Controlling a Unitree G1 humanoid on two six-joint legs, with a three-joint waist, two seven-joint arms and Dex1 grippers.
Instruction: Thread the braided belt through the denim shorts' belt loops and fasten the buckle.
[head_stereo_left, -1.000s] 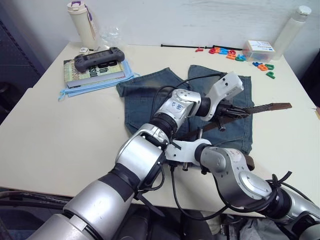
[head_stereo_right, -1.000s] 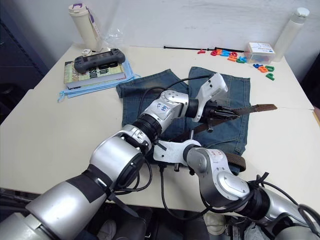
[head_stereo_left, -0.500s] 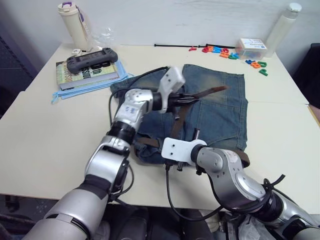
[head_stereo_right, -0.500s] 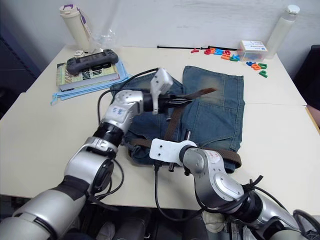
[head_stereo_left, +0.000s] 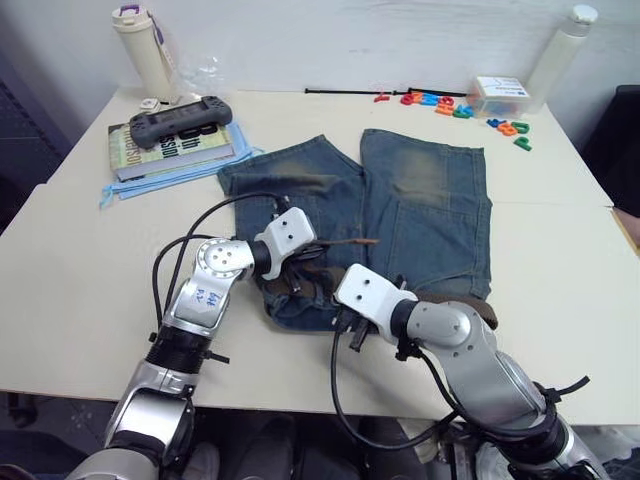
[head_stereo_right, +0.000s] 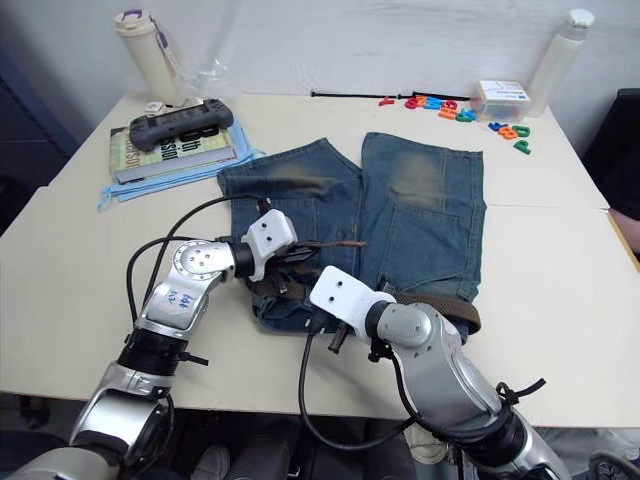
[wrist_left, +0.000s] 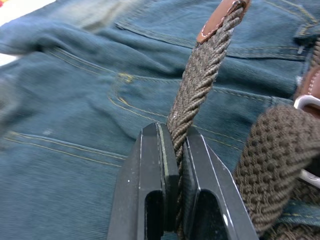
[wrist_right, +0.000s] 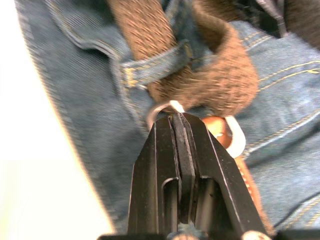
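L gripper (wrist_left: 173, 150) pinches belt (wrist_left: 200, 85) tail over shorts (head_stereo_left: 430, 210); R gripper (wrist_right: 180, 131) clamped, apparently on buckle (wrist_right: 235, 137), near waistband.

Faded denim shorts (head_stereo_left: 420, 210) flat on table, brown braided belt (wrist_left: 197, 87) along waistband, silver buckle (wrist_right: 235, 137).

**Cream table and its load**

The cream table (head_stereo_left: 90, 270) is being occupied by denim shorts (head_stereo_left: 420, 210), spread flat beyond both claws. Well beyond the left gripper (head_stereo_left: 300, 257), a blue cloth (head_stereo_left: 170, 172) is lying near a white bottle (head_stereo_left: 140, 45). Coloured letters (head_stereo_left: 440, 103), a small box (head_stereo_left: 508, 92) and a second bottle (head_stereo_left: 560, 45) are sitting far beyond the right gripper (head_stereo_left: 352, 335).
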